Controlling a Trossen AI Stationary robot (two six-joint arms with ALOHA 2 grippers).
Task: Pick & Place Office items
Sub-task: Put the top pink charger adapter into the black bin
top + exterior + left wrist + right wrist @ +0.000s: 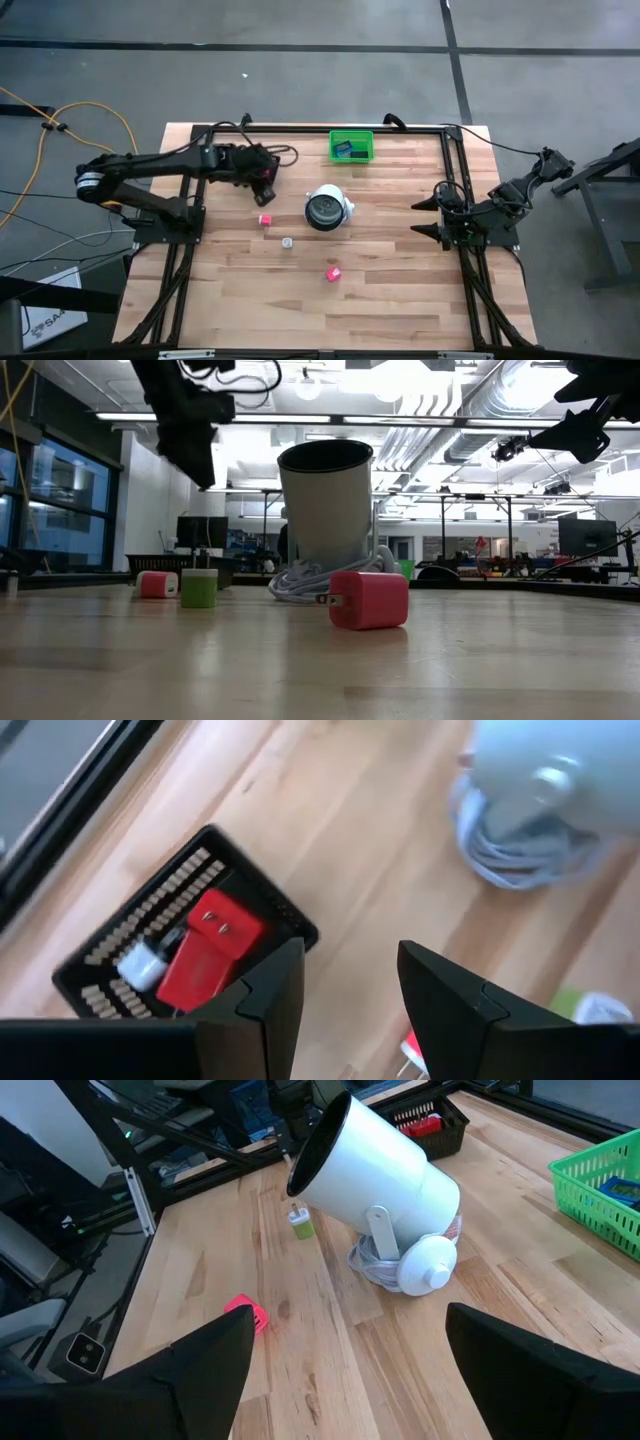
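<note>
red block (208, 949) in black mesh tray (292, 923), beneath left gripper (350, 982) (empty)

The right hand (345, 1365) shows two dark fingers spread wide apart, nothing between them. Beyond them a white round lamp (375, 1180) lies tilted on the wooden worktop (330, 1340), a coiled cable beneath it. A pink block (248, 1316) sits at eight o'clock of the lamp, a green-and-white bit (300, 1225) at nine, a black mesh tray (428, 1123) at one, a green bin (600, 1185) at three.
</note>
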